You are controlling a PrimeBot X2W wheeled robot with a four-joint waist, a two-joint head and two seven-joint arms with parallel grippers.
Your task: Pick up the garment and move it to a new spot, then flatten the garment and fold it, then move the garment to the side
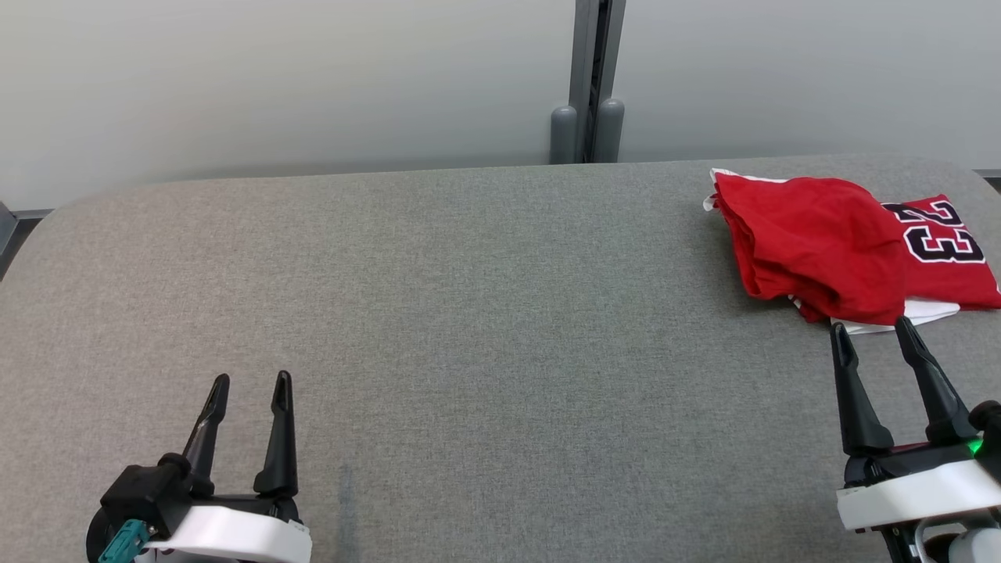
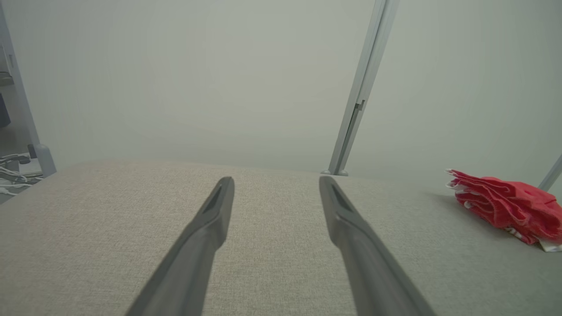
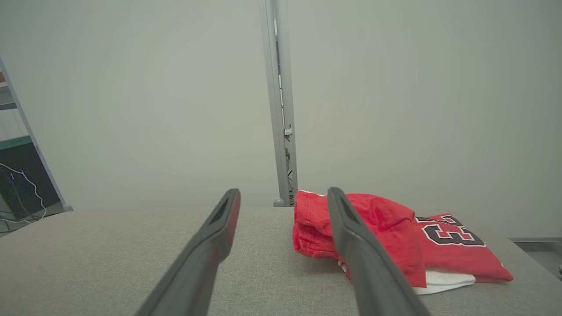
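Note:
A red garment (image 1: 837, 238) with a black and white "23" and white trim lies bunched at the far right of the grey table (image 1: 469, 297). My right gripper (image 1: 872, 327) stands open just in front of its near edge, fingertips close to the white hem, holding nothing. In the right wrist view the garment (image 3: 395, 232) lies ahead and to the right of the right gripper (image 3: 283, 195), partly behind one finger. My left gripper (image 1: 250, 381) is open and empty at the lower left, far from the cloth. The left wrist view has the garment (image 2: 505, 206) off to the right of the left gripper (image 2: 276, 181).
A pale wall with a grey vertical post (image 1: 594, 78) runs behind the table's far edge. The garment stops short of the table's right edge. Cables and a shelf (image 2: 13, 171) lie beyond the left end of the table.

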